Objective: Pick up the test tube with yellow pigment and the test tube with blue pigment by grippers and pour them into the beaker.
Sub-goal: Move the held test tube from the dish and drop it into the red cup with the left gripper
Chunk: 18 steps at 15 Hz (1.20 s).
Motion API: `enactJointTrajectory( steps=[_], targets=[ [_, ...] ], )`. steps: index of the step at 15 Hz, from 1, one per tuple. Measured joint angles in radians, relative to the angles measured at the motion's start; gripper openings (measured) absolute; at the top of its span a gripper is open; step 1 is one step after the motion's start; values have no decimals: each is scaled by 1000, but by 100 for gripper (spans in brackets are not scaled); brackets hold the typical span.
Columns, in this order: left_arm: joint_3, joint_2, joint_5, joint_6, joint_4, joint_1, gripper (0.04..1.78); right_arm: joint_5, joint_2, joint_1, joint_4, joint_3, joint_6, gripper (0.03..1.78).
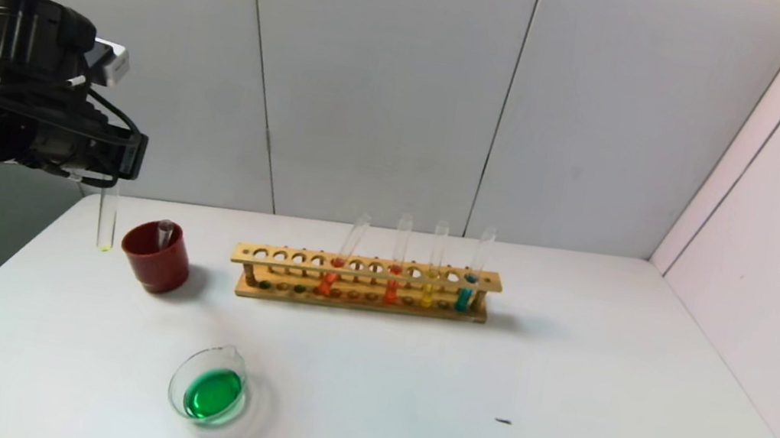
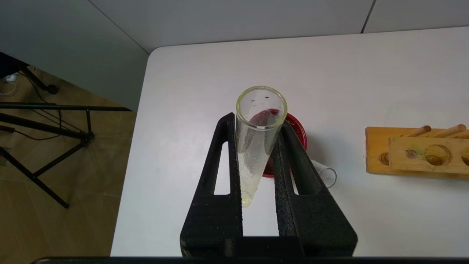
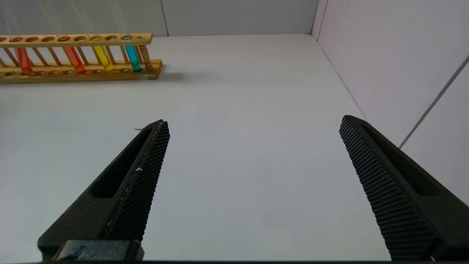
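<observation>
My left gripper point(image 1: 111, 179) is shut on a clear test tube point(image 1: 106, 223) with only a yellow trace at its base. It holds the tube upright above the table, just left of the dark red cup point(image 1: 156, 257). In the left wrist view the tube point(image 2: 256, 146) sits between the fingers of the gripper point(image 2: 256, 121). The beaker point(image 1: 208, 389) holds green liquid near the front. A yellow tube point(image 1: 430, 287) and a blue tube point(image 1: 468, 289) stand in the wooden rack point(image 1: 367, 268). My right gripper point(image 3: 254, 123) is open and empty over bare table, out of the head view.
The red cup holds an emptied clear tube point(image 1: 164, 232) leaning inside it. Two orange-red tubes point(image 1: 331, 276) stand in the rack. The table's left edge is close to my left gripper. Grey walls close the back and the right. A small dark speck point(image 1: 503, 421) lies front right.
</observation>
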Motion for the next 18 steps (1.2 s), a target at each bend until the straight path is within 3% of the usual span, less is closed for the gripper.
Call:
enactJointTrajectory(
  steps=[3,18],
  targets=[
    [-11,54,3,0,-68,2,30,0,0,0,0,0,0,170],
    [-123,200,17,-2,-81,-54,30,0,0,0,0,0,0,170]
  ],
)
